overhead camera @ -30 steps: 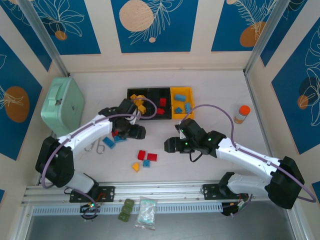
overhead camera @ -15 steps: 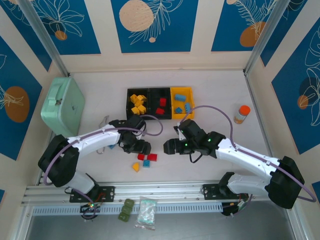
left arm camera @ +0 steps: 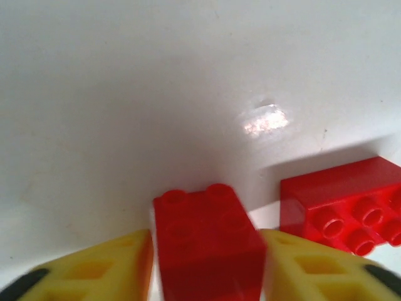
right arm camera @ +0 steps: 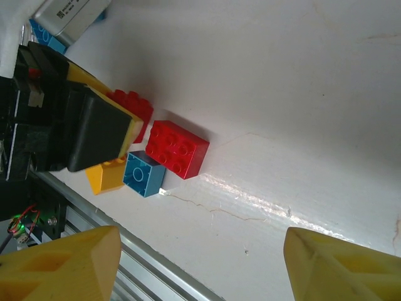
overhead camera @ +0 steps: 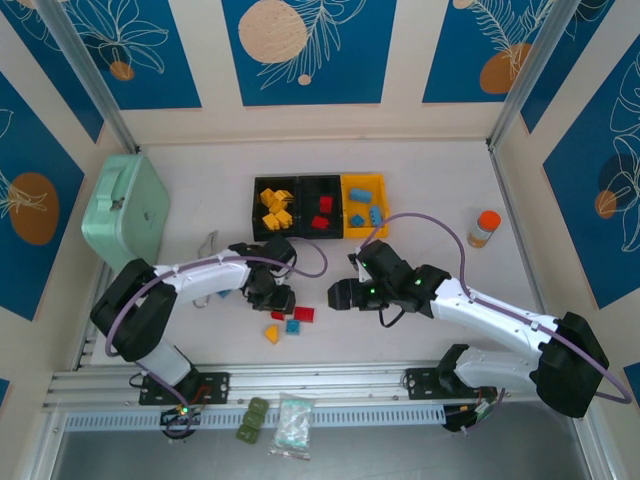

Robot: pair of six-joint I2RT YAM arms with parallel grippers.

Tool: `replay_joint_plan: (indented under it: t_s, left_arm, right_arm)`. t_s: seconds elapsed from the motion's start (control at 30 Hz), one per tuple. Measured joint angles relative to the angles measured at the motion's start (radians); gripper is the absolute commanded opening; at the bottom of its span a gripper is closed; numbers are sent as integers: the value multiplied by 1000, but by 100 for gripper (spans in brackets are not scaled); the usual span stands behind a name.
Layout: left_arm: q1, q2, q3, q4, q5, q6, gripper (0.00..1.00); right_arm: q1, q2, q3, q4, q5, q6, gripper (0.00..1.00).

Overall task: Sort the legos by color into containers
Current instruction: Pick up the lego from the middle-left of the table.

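Left claw (overhead camera: 279,298) has slid nearer and is now closing on a red lego (left arm camera: 204,246).

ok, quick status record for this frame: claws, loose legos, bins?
left claw: closing on small red lego
right claw: open, empty
loose beside the grasp: larger red lego, blue lego, yellow lego
containers: left black bin holds yellow pieces, middle black bin red, yellow bin blue
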Motion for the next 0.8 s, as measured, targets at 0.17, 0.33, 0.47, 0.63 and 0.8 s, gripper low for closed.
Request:
replay_joint_plan:
  t_s: [0.17, 0.33, 0.47, 0.63, 0.8]
  left_arm:
    - [-2, -4, 6, -3, -23, 6, 25]
    - [-1, -5, 47, -32, -68, 7, 24]
    - [8, -5, 129, -49, -90, 16, 24]
    - [21, 16, 278, -60, -103, 34, 24]
    - [40, 116, 467, -75, -105, 56, 24]
  right_arm:
    - [0, 0, -2, 3, 0, 4, 69]
    - [0, -2, -2, 2, 4, 5, 69]
    - [-15, -33, -3, -10, 27, 13, 69]
    - [-76, -125, -27, -25, 39, 25, 69]
    - [-131, -216, -55, -47, 50, 36, 69]
